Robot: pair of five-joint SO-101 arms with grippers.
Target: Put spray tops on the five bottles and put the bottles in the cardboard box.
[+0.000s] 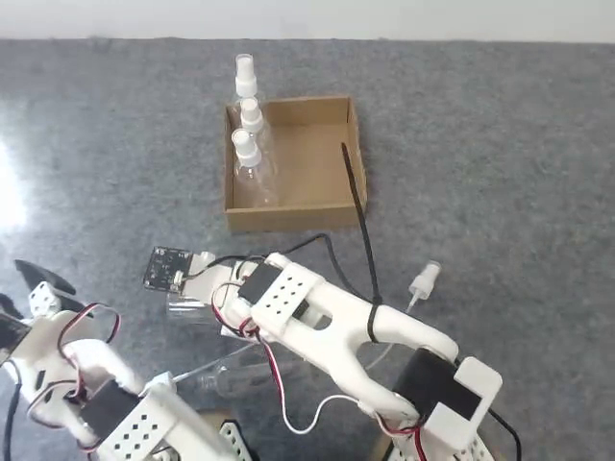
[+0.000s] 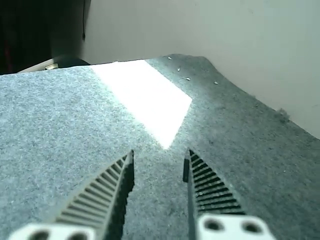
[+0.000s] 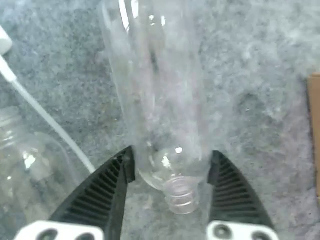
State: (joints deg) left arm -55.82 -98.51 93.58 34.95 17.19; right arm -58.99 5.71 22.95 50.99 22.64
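Grey felt table [image 1: 500,144]. Uncapped bottle [image 3: 160,90] flat on felt, near side of box [image 1: 288,219]; long axis in line with right gripper [image 3: 172,152], neck toward wrist, jaws spread astride shoulder. Farther off at near left, left gripper [image 2: 157,159] also spread.

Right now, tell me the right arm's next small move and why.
Probably close the right tool on the clear bottle: it stands open astride the bottle's shoulder, seemingly not yet pinching it, and the bare neck has no spray top. A loose spray top lies on the mat nearby.
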